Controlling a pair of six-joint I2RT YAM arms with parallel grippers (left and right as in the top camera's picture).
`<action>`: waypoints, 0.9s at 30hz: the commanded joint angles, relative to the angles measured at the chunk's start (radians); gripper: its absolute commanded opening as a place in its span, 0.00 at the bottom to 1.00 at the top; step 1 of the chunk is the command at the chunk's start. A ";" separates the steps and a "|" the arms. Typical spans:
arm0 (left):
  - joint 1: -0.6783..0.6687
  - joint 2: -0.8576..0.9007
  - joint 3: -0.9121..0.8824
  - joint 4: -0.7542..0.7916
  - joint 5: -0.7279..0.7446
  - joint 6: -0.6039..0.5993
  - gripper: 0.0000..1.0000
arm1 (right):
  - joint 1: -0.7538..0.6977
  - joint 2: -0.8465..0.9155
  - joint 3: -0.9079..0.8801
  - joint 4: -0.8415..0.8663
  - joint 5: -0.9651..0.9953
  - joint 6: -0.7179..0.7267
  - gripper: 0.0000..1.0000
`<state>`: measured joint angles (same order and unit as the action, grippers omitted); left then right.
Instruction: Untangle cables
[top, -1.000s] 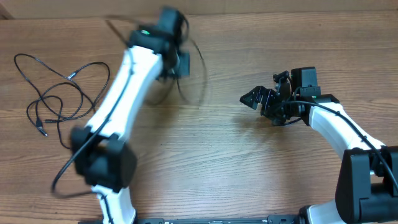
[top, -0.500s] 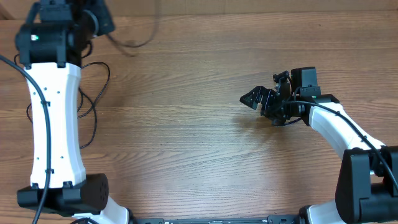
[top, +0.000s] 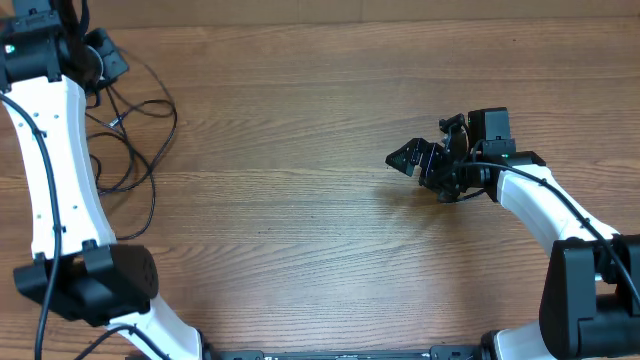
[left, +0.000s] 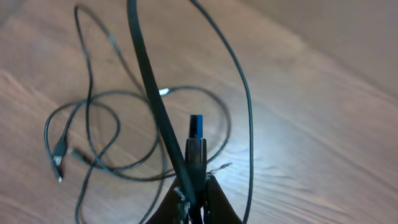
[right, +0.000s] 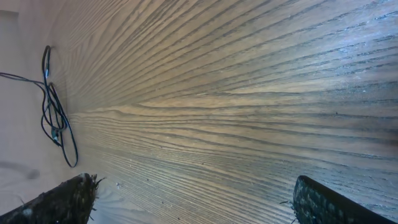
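Note:
Thin black cables (top: 135, 140) lie in loose loops on the wooden table at the far left. My left gripper (top: 103, 58) is above them at the back left corner. In the left wrist view my left gripper (left: 198, 188) is shut on a black plug with a blue tip (left: 196, 138). Its cord (left: 149, 74) arcs up in front of the camera, and other cable loops (left: 102, 146) lie on the table below. My right gripper (top: 414, 158) is open and empty right of centre; its wrist view shows the cables (right: 55, 118) far away.
The wooden table (top: 300, 230) fills the view. The left arm's white links (top: 55, 170) run along the left edge, over part of the cable loops. The right arm (top: 540, 195) reaches in from the lower right.
My left arm has swung from the back centre to the far back left corner, carrying the cable with it. The right arm has not moved.

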<state>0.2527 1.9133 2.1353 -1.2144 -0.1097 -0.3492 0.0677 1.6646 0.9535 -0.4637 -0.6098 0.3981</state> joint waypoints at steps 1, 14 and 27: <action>0.025 0.034 -0.008 -0.006 -0.010 -0.026 0.04 | 0.005 -0.019 -0.006 0.006 0.006 -0.007 1.00; 0.125 0.042 -0.008 0.011 -0.013 -0.051 0.15 | 0.005 -0.019 -0.006 0.010 0.007 -0.006 1.00; 0.134 0.042 -0.008 -0.002 0.006 -0.051 0.99 | 0.005 -0.019 -0.006 0.010 0.007 -0.006 1.00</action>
<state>0.3878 1.9568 2.1284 -1.2125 -0.1074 -0.3927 0.0681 1.6646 0.9535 -0.4625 -0.6094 0.3985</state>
